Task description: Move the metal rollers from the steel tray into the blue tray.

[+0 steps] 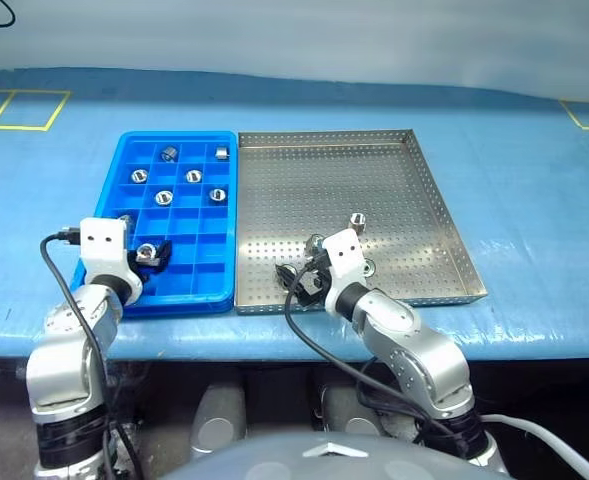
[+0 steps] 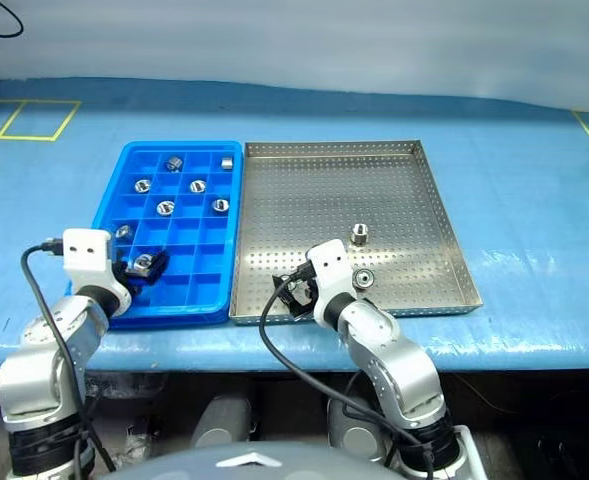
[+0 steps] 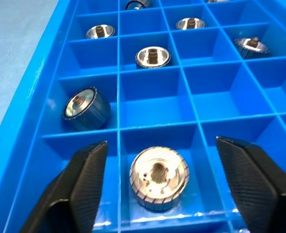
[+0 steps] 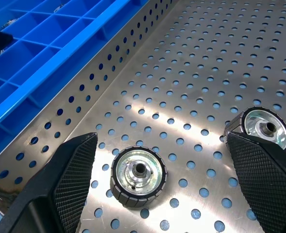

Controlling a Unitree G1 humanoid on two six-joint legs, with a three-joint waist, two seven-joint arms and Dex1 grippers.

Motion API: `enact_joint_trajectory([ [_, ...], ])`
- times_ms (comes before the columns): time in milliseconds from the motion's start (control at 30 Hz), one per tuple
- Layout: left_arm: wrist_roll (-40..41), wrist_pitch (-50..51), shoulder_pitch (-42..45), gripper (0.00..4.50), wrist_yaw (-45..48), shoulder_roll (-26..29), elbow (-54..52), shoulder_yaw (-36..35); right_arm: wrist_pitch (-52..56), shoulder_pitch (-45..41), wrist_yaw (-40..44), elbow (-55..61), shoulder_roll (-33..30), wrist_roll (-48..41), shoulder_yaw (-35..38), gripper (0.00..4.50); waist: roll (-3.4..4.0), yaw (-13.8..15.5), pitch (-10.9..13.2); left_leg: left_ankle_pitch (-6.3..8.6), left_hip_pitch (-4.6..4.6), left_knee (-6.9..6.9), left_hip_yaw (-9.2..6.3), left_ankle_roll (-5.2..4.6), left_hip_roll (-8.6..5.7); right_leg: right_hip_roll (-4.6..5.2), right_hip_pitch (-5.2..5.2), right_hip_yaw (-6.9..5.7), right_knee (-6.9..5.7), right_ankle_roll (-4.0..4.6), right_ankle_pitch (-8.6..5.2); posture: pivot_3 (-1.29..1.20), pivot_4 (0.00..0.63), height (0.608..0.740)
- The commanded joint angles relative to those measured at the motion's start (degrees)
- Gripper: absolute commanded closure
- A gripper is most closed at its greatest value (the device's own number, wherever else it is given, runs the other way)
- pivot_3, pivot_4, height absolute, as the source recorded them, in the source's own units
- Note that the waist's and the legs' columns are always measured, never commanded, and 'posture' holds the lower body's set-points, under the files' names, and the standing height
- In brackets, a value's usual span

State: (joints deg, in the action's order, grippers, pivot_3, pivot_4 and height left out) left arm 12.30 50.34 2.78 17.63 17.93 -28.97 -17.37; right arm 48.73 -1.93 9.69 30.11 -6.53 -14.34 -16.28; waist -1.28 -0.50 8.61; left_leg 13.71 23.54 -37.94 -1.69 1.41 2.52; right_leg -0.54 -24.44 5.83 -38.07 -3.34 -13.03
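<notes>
The blue tray (image 1: pixel 114 190) lies left of the steel tray (image 1: pixel 374 170). Several metal rollers rest in its compartments, such as one (image 1: pixel 193 176) near the middle. My left gripper (image 3: pixel 160 145) is open over the tray's near-left corner. A roller (image 3: pixel 158 178) sits loose in the compartment between its fingers, touching neither. My right gripper (image 4: pixel 161 138) is open low over the steel tray's near-left part, with a roller (image 4: pixel 138 176) lying flat on the tray floor between its fingers. A second roller (image 4: pixel 265 129) lies beside one finger (image 4: pixel 264 170). Another roller (image 1: pixel 356 221) stands further in.
Both trays sit side by side on a blue-covered table (image 1: pixel 534 200), close to its near edge. Yellow tape marks (image 1: pixel 19 110) lie at the far left and far right. The steel tray's low perforated rim (image 4: pixel 109 73) stands between my right gripper and the blue tray.
</notes>
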Motion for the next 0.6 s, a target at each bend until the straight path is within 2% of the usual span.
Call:
enact_joint_trajectory([
  [33, 4.57, -2.98, 5.28, 0.03, 4.74, 1.60, -0.36, 1.72, -0.74, -0.18, -0.44, 3.56, 0.10, 0.01, 0.81, 0.00, 0.00, -0.11, 0.00, 0.00, 0.01, -0.01, 0.00, 0.01, -0.01, 0.00, 0.00, 0.00, 0.01, 0.00, 0.00, 0.08, 0.150, 0.740],
  [233, 11.12, -3.38, 16.56, 0.03, 21.13, 10.64, 4.62, 11.69, 0.80, 2.21, -0.64, 7.38, -1.63, -0.59, 3.76, 0.00, 0.03, -0.52, 0.01, 0.00, 0.04, 0.10, 0.02, 0.01, -0.01, -0.01, -0.04, 0.01, 0.12, -0.05, 0.03, 0.04, 0.150, 0.740],
  [300, 9.62, -6.09, 20.69, 0.03, 29.54, 15.46, 8.91, 18.84, 1.34, 4.03, -0.24, 9.10, -3.22, -0.87, 5.36, 0.00, 0.03, -0.94, 0.01, 0.01, 0.02, 0.16, 0.04, 0.00, -0.01, -0.01, -0.04, 0.03, 0.16, -0.07, 0.04, 0.03, 0.150, 0.740],
  [400, 9.43, -8.59, 24.38, 0.03, 37.54, 19.07, 13.73, 24.85, 1.72, 5.53, 0.17, 10.41, -4.83, -1.01, 6.41, 0.00, 0.05, -1.35, 0.02, 0.01, 0.03, 0.22, 0.04, 0.00, -0.01, -0.02, -0.07, 0.02, 0.17, 0.02, -0.02, 0.01, 0.150, 0.740],
  [467, 5.51, -11.91, 28.64, 0.03, 44.65, 21.44, 19.60, 32.48, 2.09, 7.13, 0.07, 11.69, -5.87, -0.97, 7.57, 0.00, 0.06, -1.69, 0.03, 0.01, 0.04, 0.22, 0.05, -0.01, 0.00, -0.02, -0.09, 0.03, 0.16, 0.05, -0.04, -0.01, 0.150, 0.740],
  [600, 0.84, -16.13, 35.77, 0.03, 53.03, 21.20, 29.30, 41.39, 2.46, 8.74, -0.63, 12.81, -6.17, -0.88, 8.18, 0.00, 0.07, -2.12, 0.04, 0.01, 0.03, 0.22, 0.06, -0.01, 0.01, -0.06, -0.10, 0.04, 0.13, 0.08, -0.06, -0.02, 0.150, 0.740],
])
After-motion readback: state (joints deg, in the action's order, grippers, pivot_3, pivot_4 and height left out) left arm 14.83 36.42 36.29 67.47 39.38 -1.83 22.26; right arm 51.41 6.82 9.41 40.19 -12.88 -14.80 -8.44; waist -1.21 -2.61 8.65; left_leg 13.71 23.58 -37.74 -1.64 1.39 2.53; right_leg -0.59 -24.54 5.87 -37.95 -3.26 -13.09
